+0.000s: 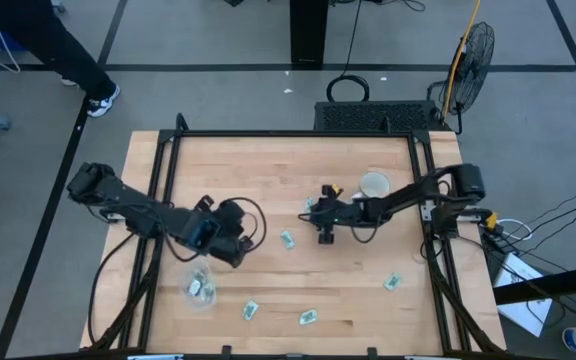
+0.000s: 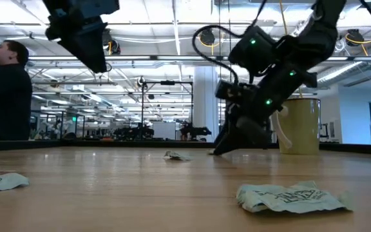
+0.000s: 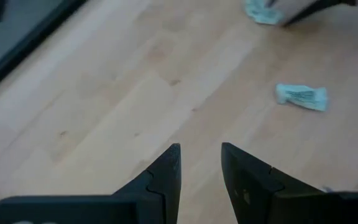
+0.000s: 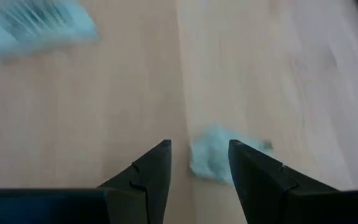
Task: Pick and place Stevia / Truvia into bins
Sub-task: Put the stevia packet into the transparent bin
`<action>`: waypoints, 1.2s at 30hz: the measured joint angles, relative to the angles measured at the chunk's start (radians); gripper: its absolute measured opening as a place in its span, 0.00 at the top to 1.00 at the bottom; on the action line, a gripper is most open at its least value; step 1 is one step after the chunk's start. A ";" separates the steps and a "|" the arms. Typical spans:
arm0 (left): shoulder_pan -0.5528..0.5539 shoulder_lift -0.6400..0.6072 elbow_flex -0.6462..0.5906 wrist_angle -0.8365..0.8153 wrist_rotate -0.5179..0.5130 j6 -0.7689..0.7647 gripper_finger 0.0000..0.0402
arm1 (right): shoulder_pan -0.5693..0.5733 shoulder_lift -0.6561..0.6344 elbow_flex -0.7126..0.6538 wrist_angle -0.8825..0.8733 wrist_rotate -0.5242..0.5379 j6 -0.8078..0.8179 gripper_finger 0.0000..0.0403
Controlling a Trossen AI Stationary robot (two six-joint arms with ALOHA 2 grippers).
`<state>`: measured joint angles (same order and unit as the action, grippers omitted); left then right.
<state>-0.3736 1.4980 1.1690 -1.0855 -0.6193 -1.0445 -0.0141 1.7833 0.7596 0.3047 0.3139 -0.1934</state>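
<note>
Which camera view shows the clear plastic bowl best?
The high view: the clear bowl stands near the table's front left, with packets inside, just in front of the left gripper. The low view and both wrist views do not show it.

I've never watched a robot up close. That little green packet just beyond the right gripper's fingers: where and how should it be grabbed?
Probably across its raised, crumpled middle, coming straight down from above. The packet lies low on the table, so no side offers an edge. The right gripper is open, its fingers not yet around it. The left gripper hangs open elsewhere.
</note>
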 joint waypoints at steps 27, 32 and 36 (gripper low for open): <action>0.015 0.002 0.000 0.193 -0.003 0.147 0.70 | -0.010 -0.039 0.026 -0.107 -0.032 0.106 1.00; 0.015 0.006 0.000 0.291 0.001 0.368 0.70 | 0.052 -0.146 0.028 -0.092 -0.171 0.103 1.00; 0.015 0.034 0.000 0.407 0.017 0.591 0.70 | 0.087 -0.217 0.029 -0.098 -0.194 0.102 1.00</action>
<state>-0.3584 1.5323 1.1690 -0.6784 -0.6022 -0.4539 0.0732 1.5663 0.7883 0.2065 0.1200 -0.0915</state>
